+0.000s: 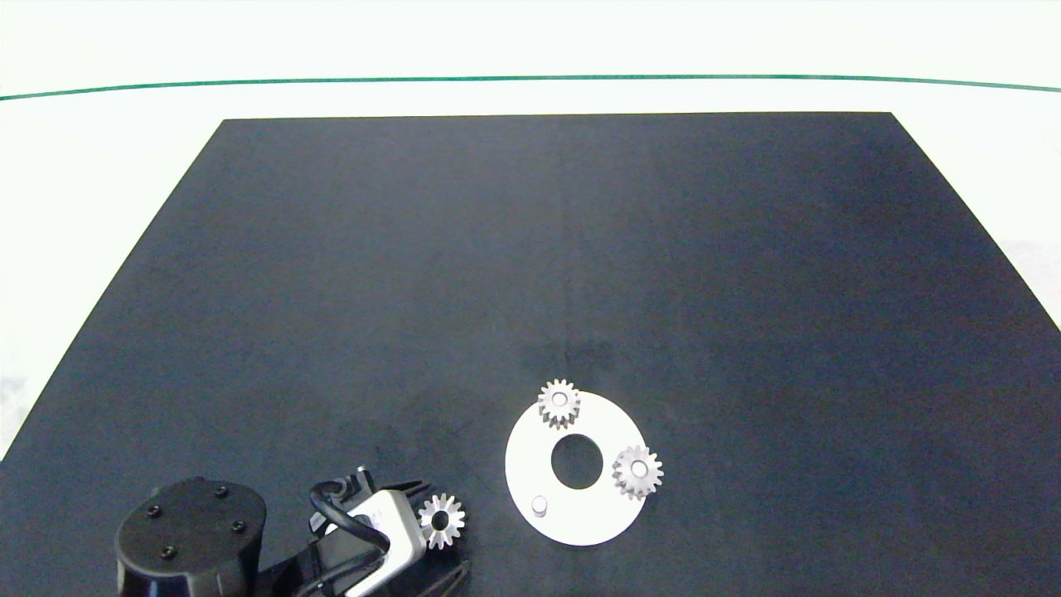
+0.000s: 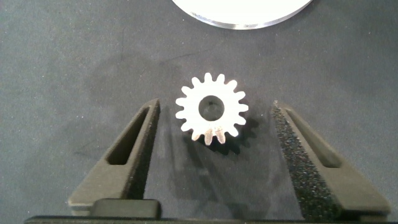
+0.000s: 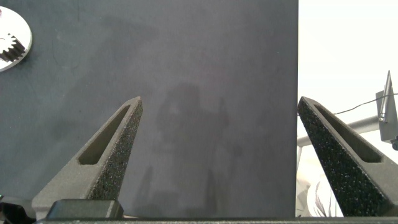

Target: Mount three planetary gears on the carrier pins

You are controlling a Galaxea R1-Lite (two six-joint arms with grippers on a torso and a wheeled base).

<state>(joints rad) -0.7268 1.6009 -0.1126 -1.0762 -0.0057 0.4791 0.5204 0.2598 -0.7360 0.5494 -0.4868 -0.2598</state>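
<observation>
The white disc [image 1: 590, 518] lies on the black mat near the front edge. Two planetary gears sit on its carrier pins, one at the far side [image 1: 559, 403] and one at the right [image 1: 637, 472]. The third pin [image 1: 540, 505] stands bare at the disc's near left. A third gear [image 1: 442, 520] lies flat on the mat just left of the disc. My left gripper [image 1: 442, 532] is open around it; in the left wrist view the gear [image 2: 211, 115] rests between the fingers [image 2: 134, 149], touching neither. My right gripper [image 3: 219, 99] hangs open over bare mat, holding nothing.
The black mat [image 1: 564, 249] covers most of the white table. In the right wrist view the mat's edge [image 3: 297, 112] runs close by the right gripper, and the disc's rim [image 3: 9, 25] shows at the corner. The disc's edge [image 2: 242, 15] lies just beyond the loose gear.
</observation>
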